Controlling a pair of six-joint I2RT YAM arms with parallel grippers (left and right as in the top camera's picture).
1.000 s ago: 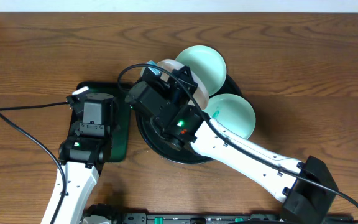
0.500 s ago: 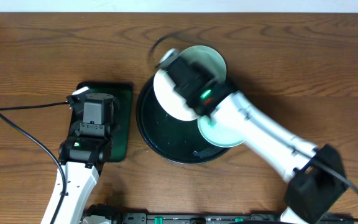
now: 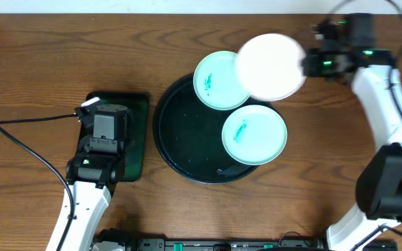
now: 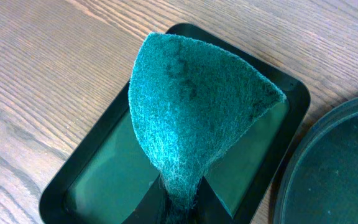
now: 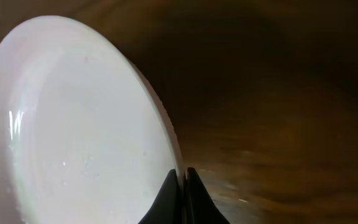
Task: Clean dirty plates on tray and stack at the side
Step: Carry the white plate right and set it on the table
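The large round black tray (image 3: 180, 132) holds two pale mint plates with green smears: one at its far edge (image 3: 215, 80) and one at its right (image 3: 254, 134). My right gripper (image 3: 304, 64) is shut on the rim of a third plate (image 3: 271, 66) and holds it in the air, right of the tray's far side. In the right wrist view that plate (image 5: 73, 130) looks clean and white, its edge pinched between the fingers (image 5: 183, 180). My left gripper (image 4: 182, 208) is shut on a green scouring pad (image 4: 191, 106) above the small rectangular tray (image 4: 104, 180).
The small rectangular black tray with a green inside (image 3: 139, 139) lies left of the round tray, under the left arm (image 3: 100, 150). A black cable (image 3: 26, 150) runs across the table at the left. Bare wooden table (image 3: 326, 160) lies right of the round tray.
My right arm has swung from over the tray to the far right, carrying the plate with it. The two plates on the tray are now uncovered. The left arm has not moved.
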